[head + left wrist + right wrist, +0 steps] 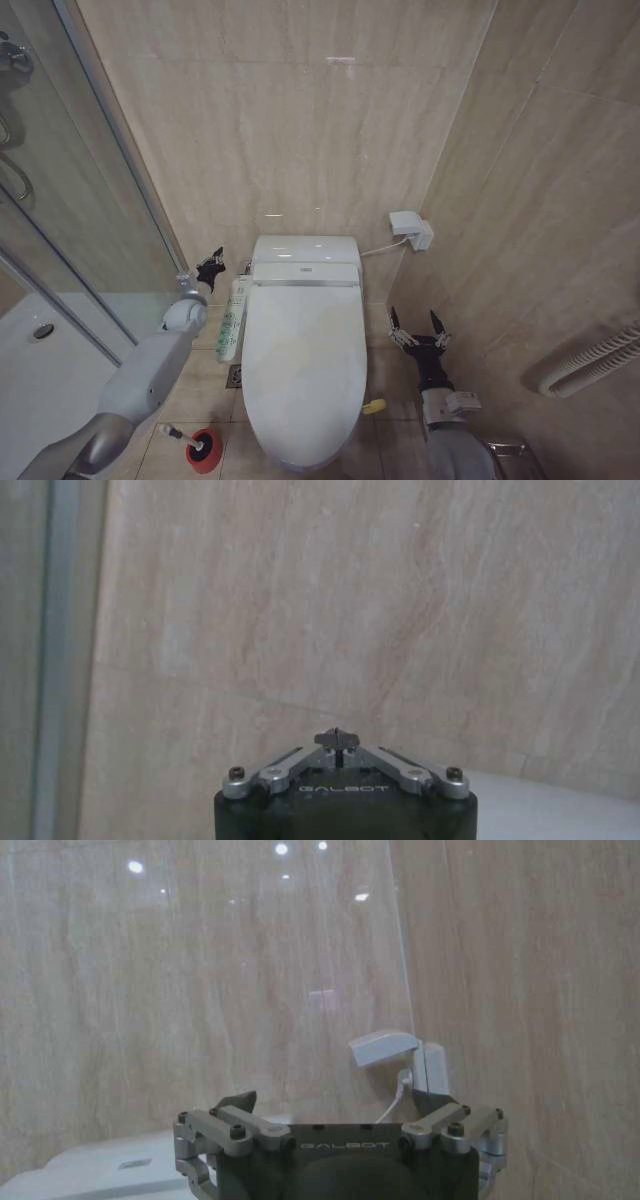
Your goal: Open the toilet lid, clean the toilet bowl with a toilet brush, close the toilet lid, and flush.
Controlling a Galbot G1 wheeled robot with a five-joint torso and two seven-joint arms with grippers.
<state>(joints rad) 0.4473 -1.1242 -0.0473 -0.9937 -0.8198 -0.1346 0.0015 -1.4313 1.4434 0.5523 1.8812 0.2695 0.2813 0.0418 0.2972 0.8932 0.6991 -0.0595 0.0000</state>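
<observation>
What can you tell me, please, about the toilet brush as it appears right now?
The toilet brush sits on the tiled floor to the left of the toilet, near the front of the bowl. It has a thin pale handle with a dark tip, slanting out of a small round red holder, so the bristle head is hidden inside. It looks like plastic. Nothing grips it: the left hand is raised by the tank, and the right hand is open on the toilet's other side.

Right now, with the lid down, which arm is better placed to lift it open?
Probably the right. Its open hand hovers beside the toilet lid, near the yellow loop. The left hand is shut, up by the tank's far corner.
</observation>
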